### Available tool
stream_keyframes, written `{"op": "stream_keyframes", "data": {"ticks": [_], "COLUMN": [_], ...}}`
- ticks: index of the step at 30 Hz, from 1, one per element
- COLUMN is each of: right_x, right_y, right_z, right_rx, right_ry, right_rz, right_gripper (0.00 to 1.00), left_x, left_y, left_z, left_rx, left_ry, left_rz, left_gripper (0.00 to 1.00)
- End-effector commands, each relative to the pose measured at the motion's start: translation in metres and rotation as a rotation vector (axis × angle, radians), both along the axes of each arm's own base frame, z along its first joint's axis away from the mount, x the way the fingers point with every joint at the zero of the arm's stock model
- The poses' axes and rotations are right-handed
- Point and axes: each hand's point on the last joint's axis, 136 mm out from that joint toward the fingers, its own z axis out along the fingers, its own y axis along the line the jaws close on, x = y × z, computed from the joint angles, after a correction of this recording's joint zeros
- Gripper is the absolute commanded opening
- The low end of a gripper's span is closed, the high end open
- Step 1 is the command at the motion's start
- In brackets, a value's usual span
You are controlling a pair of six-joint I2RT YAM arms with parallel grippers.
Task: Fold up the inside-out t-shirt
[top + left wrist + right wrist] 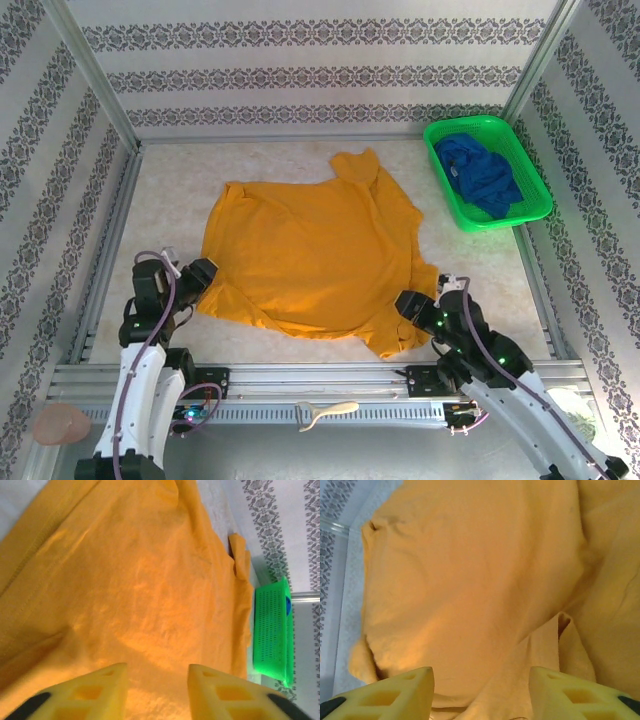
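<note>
Yellow t-shirt (310,250), plain face up: spread rumpled at the centre of the table (170,200), a bunched flap at its 12 o'clock edge. At its 8 o'clock corner, the left gripper (205,272), fingers parted, holding nothing. At its 5 o'clock corner, the right gripper (408,300), fingers parted, likewise empty, over a fold of cloth. At 2 o'clock, apart from the shirt, a green basket (440,175) holding blue cloth (480,175).
</note>
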Motion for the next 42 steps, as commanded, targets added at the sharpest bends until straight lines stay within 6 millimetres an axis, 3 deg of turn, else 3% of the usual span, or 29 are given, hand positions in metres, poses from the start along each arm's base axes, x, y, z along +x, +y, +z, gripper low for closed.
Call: {"op": "stream_keyframes", "data": {"ticks": [1,4,6,8,11,15,19,25,33,36,42], "right_x": [0.004,0.009,0.019,0.034,0.071,0.135,0.196,0.259,0.313,0.322,0.326], "right_y": [-0.021,-0.037,-0.036,-0.025,0.002,0.019,0.026,0.045,0.051,0.048,0.029], "right_z": [0.045,0.077,0.089,0.092,0.087,0.075,0.064,0.026,-0.009,-0.025,-0.054], "right_rx": [-0.079,-0.130,-0.168,-0.220,-0.231,-0.134,-0.116,-0.067,-0.023,-0.013,0.019], "right_ry": [-0.101,-0.169,-0.194,-0.191,-0.161,-0.107,-0.063,0.028,0.084,0.119,0.201], "right_rz": [-0.063,-0.124,-0.127,-0.091,-0.017,0.013,0.036,0.074,0.046,0.012,-0.127], "right_gripper": [0.54,0.53,0.53,0.54,0.55,0.53,0.52,0.51,0.47,0.46,0.45], "left_x": [-0.008,-0.009,-0.002,0.016,0.059,0.122,0.185,0.257,0.310,0.323,0.331], "left_y": [0.009,0.016,0.014,0.009,0.001,0.009,0.020,0.010,0.023,0.024,0.029], "left_z": [0.035,0.067,0.082,0.090,0.086,0.068,0.040,-0.006,-0.048,-0.054,-0.074], "left_rx": [0.093,0.127,0.107,0.070,0.048,0.155,0.243,0.346,0.507,0.517,0.546], "left_ry": [-0.038,-0.102,-0.145,-0.163,-0.123,-0.039,0.061,0.212,0.344,0.361,0.417], "left_rz": [0.027,0.063,0.060,0.027,-0.061,-0.142,-0.192,-0.289,-0.261,-0.266,-0.272], "left_gripper": [0.41,0.50,0.53,0.54,0.56,0.56,0.46,0.44,0.48,0.49,0.49]}}
